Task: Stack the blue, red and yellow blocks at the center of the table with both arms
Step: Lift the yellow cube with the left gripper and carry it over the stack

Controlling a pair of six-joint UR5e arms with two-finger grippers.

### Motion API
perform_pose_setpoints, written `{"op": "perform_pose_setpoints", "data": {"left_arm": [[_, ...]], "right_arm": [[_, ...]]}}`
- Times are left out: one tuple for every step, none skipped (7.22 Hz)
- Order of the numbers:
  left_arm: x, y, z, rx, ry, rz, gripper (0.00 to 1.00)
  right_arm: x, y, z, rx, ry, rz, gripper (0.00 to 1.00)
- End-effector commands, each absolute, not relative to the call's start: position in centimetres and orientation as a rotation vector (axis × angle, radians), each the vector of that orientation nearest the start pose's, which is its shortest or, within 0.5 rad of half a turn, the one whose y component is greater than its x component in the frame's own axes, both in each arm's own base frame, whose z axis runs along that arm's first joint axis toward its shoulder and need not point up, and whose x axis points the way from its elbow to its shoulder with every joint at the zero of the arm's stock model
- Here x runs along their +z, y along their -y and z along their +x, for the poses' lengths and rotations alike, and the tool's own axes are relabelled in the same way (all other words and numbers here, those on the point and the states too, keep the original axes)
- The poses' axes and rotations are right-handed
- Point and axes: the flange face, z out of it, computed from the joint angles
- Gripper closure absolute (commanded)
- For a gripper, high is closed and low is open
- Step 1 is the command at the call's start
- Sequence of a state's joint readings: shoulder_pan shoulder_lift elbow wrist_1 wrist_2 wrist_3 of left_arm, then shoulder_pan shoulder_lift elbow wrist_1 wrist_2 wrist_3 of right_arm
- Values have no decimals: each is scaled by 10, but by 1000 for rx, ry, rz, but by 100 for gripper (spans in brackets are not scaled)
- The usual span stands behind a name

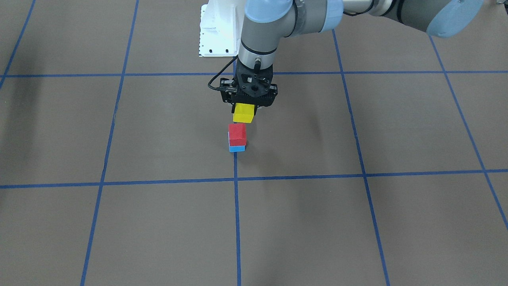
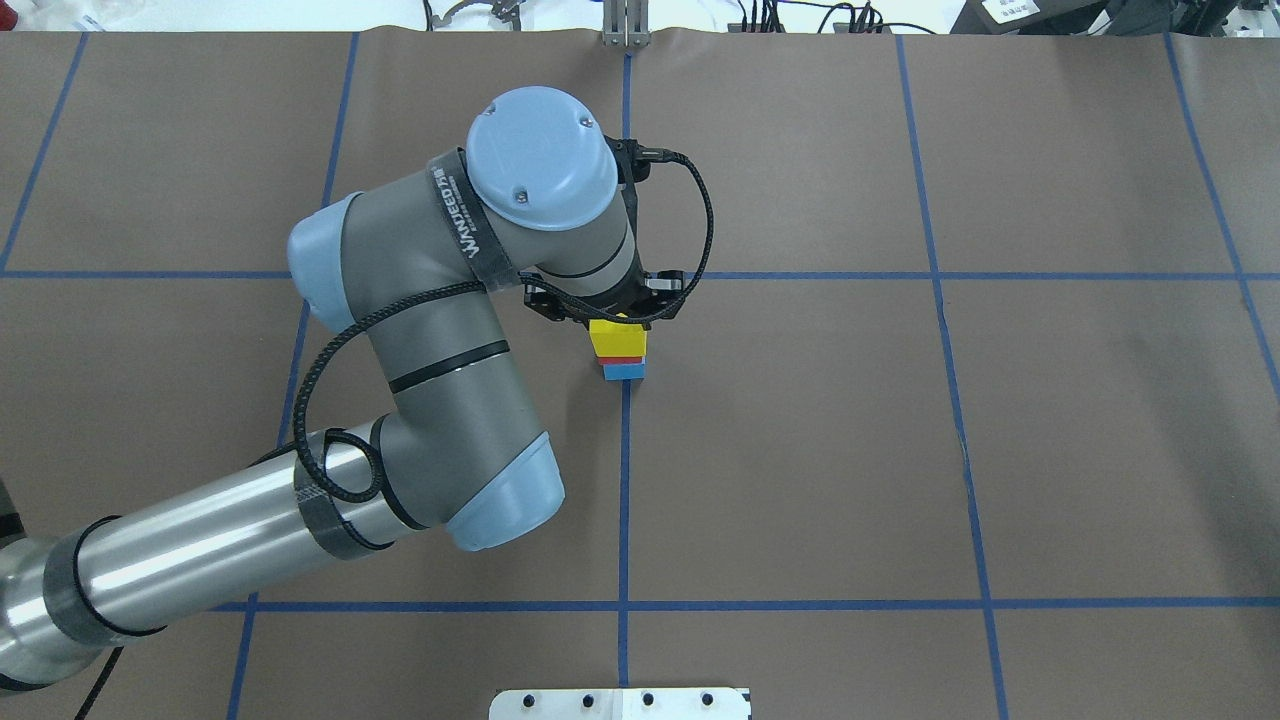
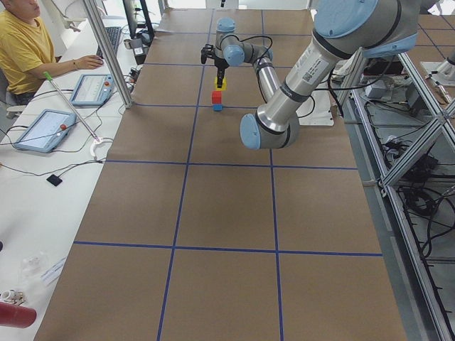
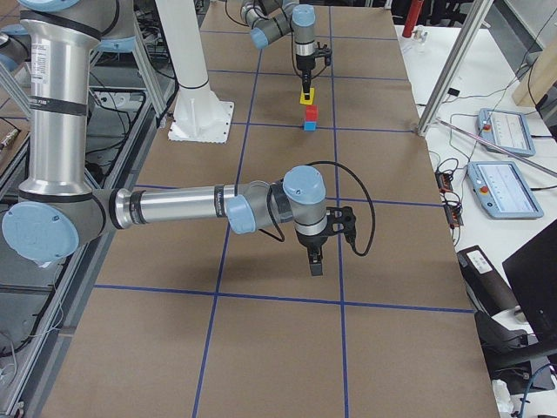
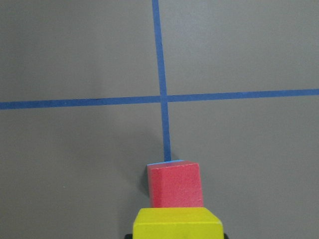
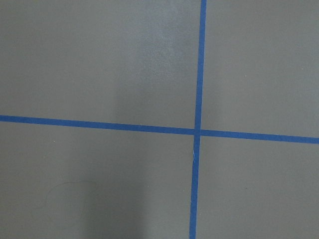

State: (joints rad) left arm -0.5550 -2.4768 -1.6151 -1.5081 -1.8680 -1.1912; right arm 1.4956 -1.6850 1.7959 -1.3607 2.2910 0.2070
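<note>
Left gripper (image 1: 244, 107) hangs fingers-down over the middle of the table (image 2: 900, 450), jaws pinching the yellow block (image 1: 243, 115) by its sides. The block rides level in the grip, its top tucked under the black gripper body.

Under it stands the two-high stack: red block (image 1: 237, 134) squarely on the blue block (image 1: 237, 149), with only a thin blue edge showing below the red. In the front-facing view the yellow block sits at 12 o'clock of the red one, and a narrow strip of table shows between them, so they are apart. Both side views show yellow above red as well. From overhead the three colours line up almost in one column, yellow covering nearly all of the red.

The stack stands right on a blue tape line (image 2: 624, 480) of the grid. In the left wrist view the line runs off from the red block toward 12 o'clock to a tape crossing. The left arm sweeps in from 8 o'clock in the overhead view and bends over the blocks.

Right gripper (image 4: 315, 264) shows only in the right-side view, pointing down over bare table at 6 o'clock of the stack and well apart from it. From that view I cannot tell how its jaws stand.
</note>
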Motion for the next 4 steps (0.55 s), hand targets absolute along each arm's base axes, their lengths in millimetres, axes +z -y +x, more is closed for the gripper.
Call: {"op": "perform_pose_setpoints", "data": {"left_arm": [[91,459,554,-41,-888,144,100],[95,460,555,-41,-881,141,100],[97,462,556,-44,-874,138,99],[99,464,558,-47,-870,138,88]], "right_arm": [[579,466,33,8,751,207,0],[578,467,33,9,751,208,0],[576,468,33,8,750,211,0],[576,469,33,7,750,213,0]]}}
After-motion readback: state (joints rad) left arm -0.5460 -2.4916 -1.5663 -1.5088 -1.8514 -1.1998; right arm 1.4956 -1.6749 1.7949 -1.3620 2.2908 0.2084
